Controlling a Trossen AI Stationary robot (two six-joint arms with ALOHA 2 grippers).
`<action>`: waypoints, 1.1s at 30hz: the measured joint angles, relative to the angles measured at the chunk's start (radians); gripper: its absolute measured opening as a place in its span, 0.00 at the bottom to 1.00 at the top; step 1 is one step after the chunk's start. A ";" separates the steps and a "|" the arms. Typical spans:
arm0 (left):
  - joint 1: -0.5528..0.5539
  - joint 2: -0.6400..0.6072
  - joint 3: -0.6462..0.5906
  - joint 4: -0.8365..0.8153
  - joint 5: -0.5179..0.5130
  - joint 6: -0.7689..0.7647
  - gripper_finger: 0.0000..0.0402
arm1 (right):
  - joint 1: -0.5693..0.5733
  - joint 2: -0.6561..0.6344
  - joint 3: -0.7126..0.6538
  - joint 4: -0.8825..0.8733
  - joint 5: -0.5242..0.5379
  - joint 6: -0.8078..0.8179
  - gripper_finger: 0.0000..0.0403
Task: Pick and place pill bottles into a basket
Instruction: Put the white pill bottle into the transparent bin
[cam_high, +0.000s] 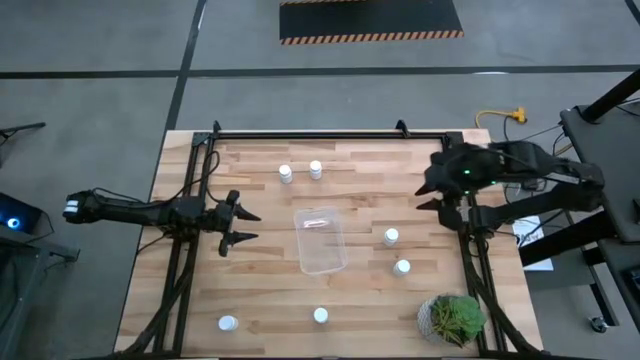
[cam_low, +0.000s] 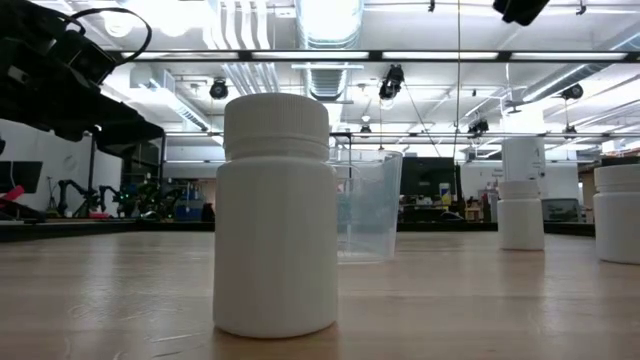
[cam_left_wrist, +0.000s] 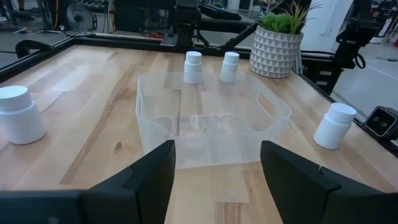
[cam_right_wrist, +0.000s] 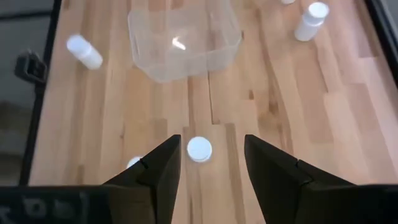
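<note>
Basket (cam_high: 321, 240) open-topped, bare wood around; nearest pill bottles (cam_high: 391, 236) well apart.

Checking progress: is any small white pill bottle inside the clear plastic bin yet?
No: the clear plastic bin holds nothing, and six white pill bottles stand on the table outside it.

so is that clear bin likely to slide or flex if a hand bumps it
Probably both. The clear bin looks thin-walled and empty, so it is likely light and would skate on the smooth wooden table. Its see-through walls may bow if pressed. Its low, wide shape makes tipping unlikely.
</note>
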 joint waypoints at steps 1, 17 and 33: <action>0.000 0.001 0.000 0.000 0.000 0.000 0.55 | 0.000 0.020 0.002 -0.002 0.000 -0.012 0.41; 0.000 0.001 0.000 0.000 0.000 0.000 0.55 | 0.000 0.221 0.003 -0.034 0.004 -0.111 0.58; 0.000 0.000 0.000 0.000 0.000 0.000 0.55 | 0.000 0.343 -0.018 -0.032 0.005 -0.195 0.77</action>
